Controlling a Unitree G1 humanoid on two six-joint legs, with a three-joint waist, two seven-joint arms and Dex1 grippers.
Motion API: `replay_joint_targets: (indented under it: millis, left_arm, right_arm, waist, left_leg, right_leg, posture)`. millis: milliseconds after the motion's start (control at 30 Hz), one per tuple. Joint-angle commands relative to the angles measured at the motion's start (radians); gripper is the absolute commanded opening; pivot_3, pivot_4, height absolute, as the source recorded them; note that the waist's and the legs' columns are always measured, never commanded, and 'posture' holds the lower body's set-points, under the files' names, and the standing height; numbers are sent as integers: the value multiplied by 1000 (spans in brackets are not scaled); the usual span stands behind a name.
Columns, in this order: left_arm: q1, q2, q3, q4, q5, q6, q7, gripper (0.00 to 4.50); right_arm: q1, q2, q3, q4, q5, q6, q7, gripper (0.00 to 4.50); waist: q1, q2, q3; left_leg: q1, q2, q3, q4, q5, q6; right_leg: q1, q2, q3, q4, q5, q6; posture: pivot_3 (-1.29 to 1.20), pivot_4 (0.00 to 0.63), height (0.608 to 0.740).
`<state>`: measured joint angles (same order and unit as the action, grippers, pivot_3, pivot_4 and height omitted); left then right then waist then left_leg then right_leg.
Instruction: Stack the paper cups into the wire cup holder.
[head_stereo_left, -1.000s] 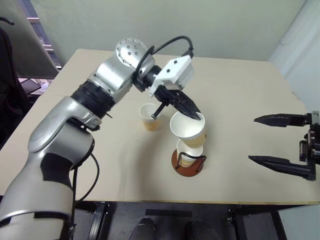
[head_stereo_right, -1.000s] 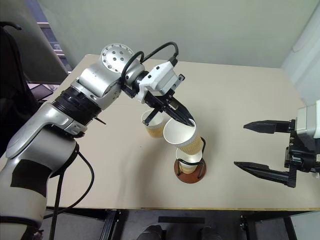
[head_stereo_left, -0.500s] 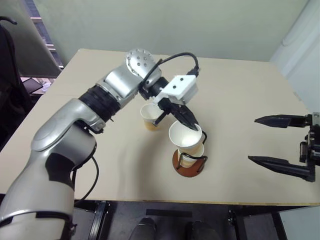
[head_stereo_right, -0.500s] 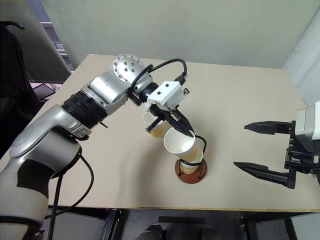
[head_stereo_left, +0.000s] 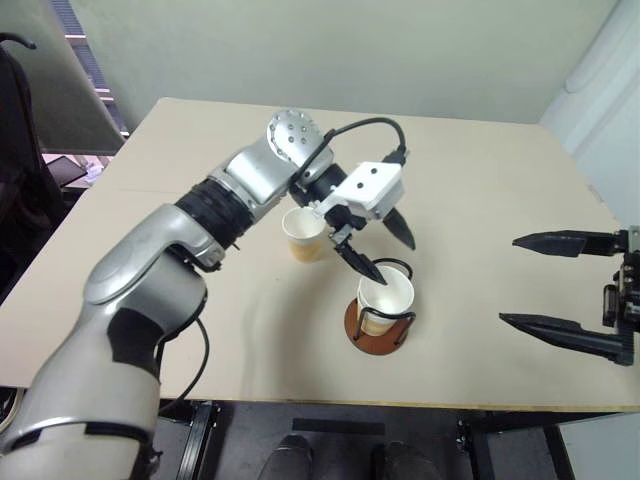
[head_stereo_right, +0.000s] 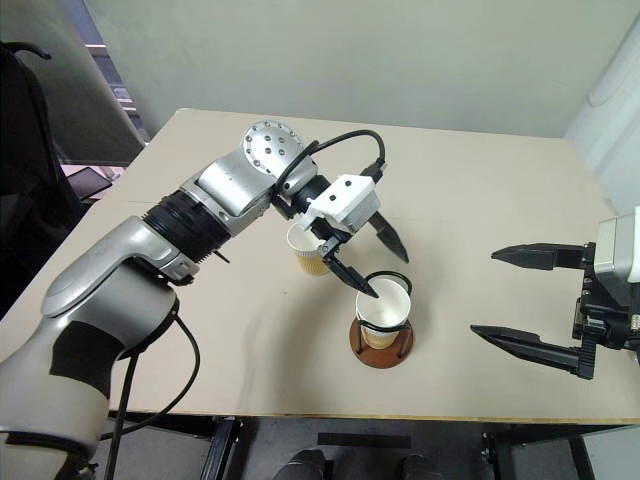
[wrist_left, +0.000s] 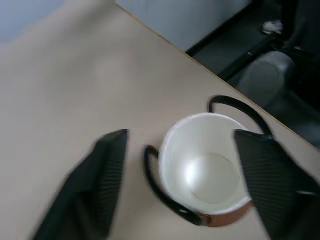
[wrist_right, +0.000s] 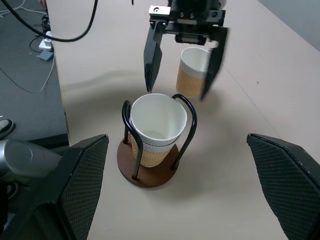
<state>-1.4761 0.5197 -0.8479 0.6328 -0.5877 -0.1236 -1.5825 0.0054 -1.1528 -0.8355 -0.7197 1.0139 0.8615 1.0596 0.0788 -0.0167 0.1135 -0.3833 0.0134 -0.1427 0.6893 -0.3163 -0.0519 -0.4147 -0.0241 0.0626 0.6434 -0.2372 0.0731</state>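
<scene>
The wire cup holder (head_stereo_left: 374, 335), a reddish-brown disc with black wire loops, stands near the table's front edge. A paper cup (head_stereo_left: 386, 296) sits upright inside it, nested in another cup whose tan side shows below (wrist_right: 145, 155). My left gripper (head_stereo_left: 392, 260) hangs just above and behind that rim, open, its fingers (wrist_left: 107, 170) spread less wide than the cup and one tip right at its rim. One more paper cup (head_stereo_left: 303, 233) stands on the table behind the holder, under my left wrist. Off to the right, my right gripper (head_stereo_left: 508, 280) is open and holds nothing.
The tan table (head_stereo_left: 480, 190) has free room to the right of the holder and at the back. Its front edge runs close below the holder. A dark chair (head_stereo_left: 15, 150) stands off the table's left side.
My left gripper came down over the holder with the tilted cup, then opened and let it go. The cup now sits upright in the holder. The right gripper stayed put.
</scene>
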Motion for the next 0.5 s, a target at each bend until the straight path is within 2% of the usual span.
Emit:
replay_joint_targets:
  millis: [33,133,300,500]
  left_arm:
    - [-29,-8,168,106,57,-8,-32,4433]
    - [-66,14,276,265,138,-7,-4,4433]
    - [-100,82,317,526,373,-83,91,4433]
    - [-91,51,363,642,546,-93,198,4433]
  right_arm:
    - [-24,-21,20,14,-16,-39,1,4500]
    - [-35,-26,44,27,-25,-53,7,4500]
    - [-63,-34,98,55,-44,-84,16,4500]
    - [-84,-36,138,70,-62,-106,21,4500]
  waist:
    - [0,0,0]
    - [-3,0,0]
    - [-9,1,0]
    - [9,1,0]
  left_leg:
    - [0,0,0,0,0,0]
    - [1,0,2,1,0,0]
    - [2,0,2,2,-1,1]
    - [-1,-2,-5,6,-2,2]
  right_leg:
    - [0,0,0,0,0,0]
    - [0,0,1,-1,0,1]
    - [-1,0,3,-3,-1,2]
    - [-1,-1,3,-3,-2,3]
  posture:
    - [0,150,740]
    - [0,150,740]
    - [0,150,740]
    - [0,150,740]
